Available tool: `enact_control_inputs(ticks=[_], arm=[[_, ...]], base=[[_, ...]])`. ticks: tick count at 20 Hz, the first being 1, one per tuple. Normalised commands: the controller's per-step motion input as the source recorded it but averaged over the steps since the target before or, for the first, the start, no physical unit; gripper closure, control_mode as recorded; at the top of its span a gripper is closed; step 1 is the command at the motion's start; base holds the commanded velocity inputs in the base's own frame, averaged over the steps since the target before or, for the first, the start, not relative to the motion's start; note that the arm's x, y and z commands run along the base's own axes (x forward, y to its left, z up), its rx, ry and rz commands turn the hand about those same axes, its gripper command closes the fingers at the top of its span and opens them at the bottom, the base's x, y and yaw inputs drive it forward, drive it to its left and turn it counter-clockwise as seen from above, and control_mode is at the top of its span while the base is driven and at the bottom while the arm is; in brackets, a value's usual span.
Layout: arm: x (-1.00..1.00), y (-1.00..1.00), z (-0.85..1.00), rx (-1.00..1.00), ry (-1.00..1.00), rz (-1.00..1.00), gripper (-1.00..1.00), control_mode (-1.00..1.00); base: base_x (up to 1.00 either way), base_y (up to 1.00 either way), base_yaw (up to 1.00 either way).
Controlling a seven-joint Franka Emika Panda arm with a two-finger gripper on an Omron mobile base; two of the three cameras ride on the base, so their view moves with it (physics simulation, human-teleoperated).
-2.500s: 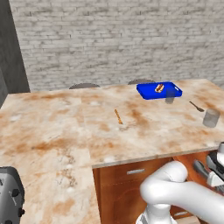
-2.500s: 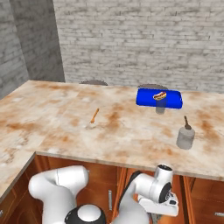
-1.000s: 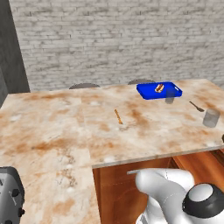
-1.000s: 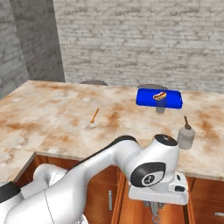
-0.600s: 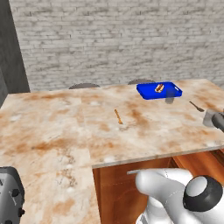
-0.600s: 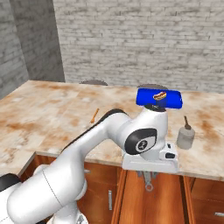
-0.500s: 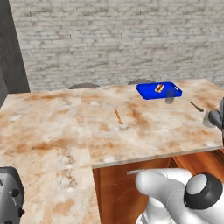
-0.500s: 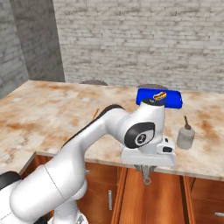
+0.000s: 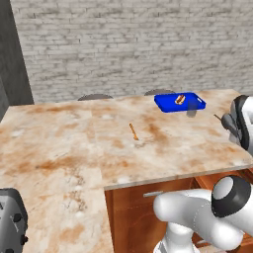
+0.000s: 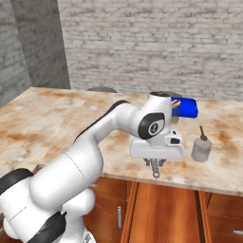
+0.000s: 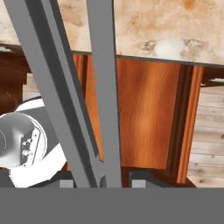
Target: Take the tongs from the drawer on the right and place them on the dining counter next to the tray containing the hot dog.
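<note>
My gripper hangs just over the front edge of the dining counter, pointing down and shut on the tongs. In the hand view the tongs show as two long grey metal arms rising from between the fingertips of the gripper. The blue tray lies at the far side of the dining counter with the hot dog in it. In the right base view my forearm partly hides the tray.
A grey jar stands just right of the gripper, with a brown-handled utensil lying on the counter behind it. A thin orange stick lies mid-counter. Wooden cabinet fronts sit under the counter edge, one with a short silver handle.
The arm has swung up from under the counter. The gripper, tongs in it, has risen from in front of the cabinets to the counter's front edge.
</note>
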Motion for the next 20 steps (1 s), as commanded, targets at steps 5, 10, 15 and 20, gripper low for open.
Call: enact_control_inputs(ticks=[5,10,15,20], arm=[[0.60,0.20,0.00,0.00,0.00,0.00,1.00,-1.00],[0.47,0.40,0.00,-0.01,0.00,0.00,1.00,-1.00],[0.26,0.55,0.00,-0.05,-0.01,0.00,1.00,-1.00],[0.06,0.57,0.00,-0.07,-0.11,0.00,1.00,-1.00]], base=[[0.00,0.00,0.00],[0.00,0.00,0.00],[0.00,0.00,0.00],[0.00,0.00,0.00]])
